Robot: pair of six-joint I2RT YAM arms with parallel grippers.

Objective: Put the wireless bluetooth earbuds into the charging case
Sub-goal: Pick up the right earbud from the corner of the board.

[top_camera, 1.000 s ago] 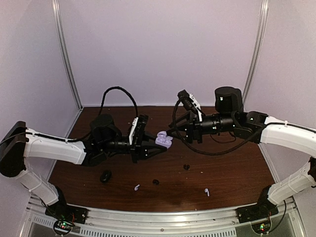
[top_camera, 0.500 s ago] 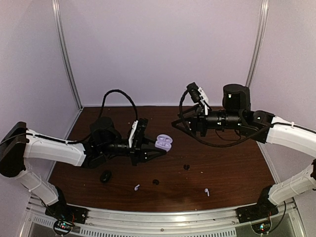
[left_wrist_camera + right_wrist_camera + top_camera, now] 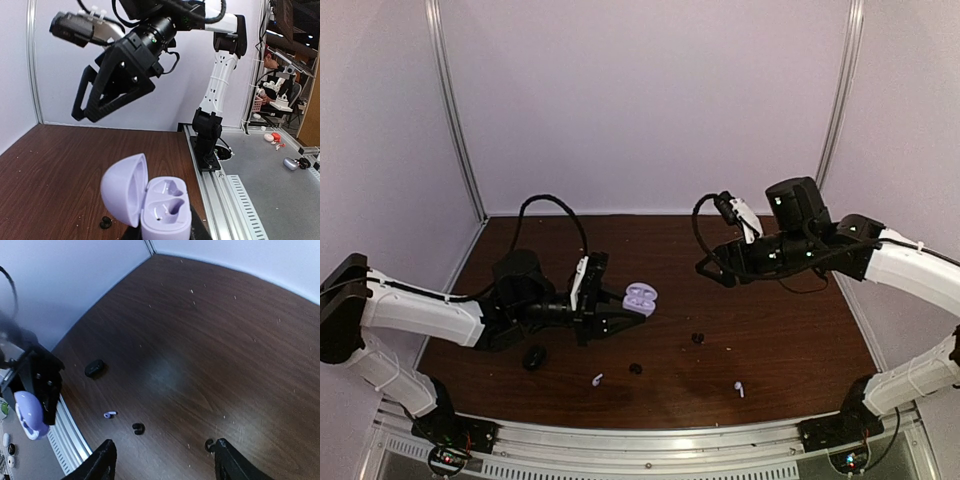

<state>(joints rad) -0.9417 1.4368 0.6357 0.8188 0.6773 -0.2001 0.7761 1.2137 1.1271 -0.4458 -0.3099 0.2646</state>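
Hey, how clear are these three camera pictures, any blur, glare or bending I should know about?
Top external: dim with a purplish cast, the earbuds only specks on the table. Left wrist: sharp and evenly lit on the open charging case. Right wrist: wide-angle bending curves the table's far edge, a pale sheen sits mid-table, and the left arm at the frame's edge is smeared.

Walled in pale lilac panels, framed by two slanting metal posts; floored with a dark wood-grain surface, edged in front by an aluminium rail.
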